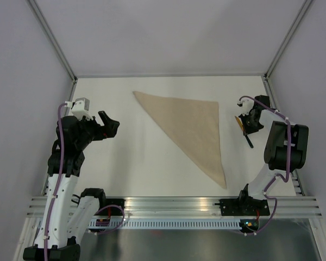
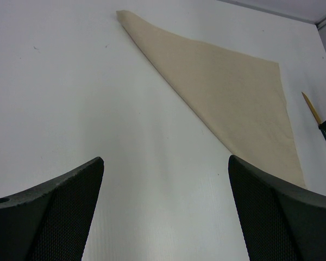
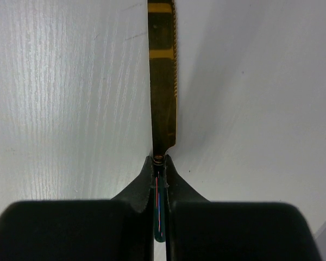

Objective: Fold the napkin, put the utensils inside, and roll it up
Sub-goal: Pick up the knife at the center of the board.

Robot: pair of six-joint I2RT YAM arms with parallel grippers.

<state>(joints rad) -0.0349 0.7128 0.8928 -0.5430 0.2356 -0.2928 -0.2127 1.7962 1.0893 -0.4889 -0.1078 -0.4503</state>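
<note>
Right wrist view: right jaws pinched shut on the knife (image 3: 163, 81) where handle meets blade, a stiff, slim, light thing, right of the limp folded napkin (image 1: 190, 128) at centre frame; left jaws wide, empty.

The worktop (image 1: 125, 163) was a white, matte surface, with faint lengthwise streaks showing in the right wrist view. The napkin (image 1: 190, 128) lay flat on it, around the middle and toward the far side. It was a plain beige cloth in a triangle, with one corner at the far left, one at the far right and one tapering to the near right. Its long edge slanted between the first and the last. Right of the napkin and apart from it was the knife (image 3: 163, 81), yellow blade pointing far. Whether it touched the worktop could not be told.
</note>
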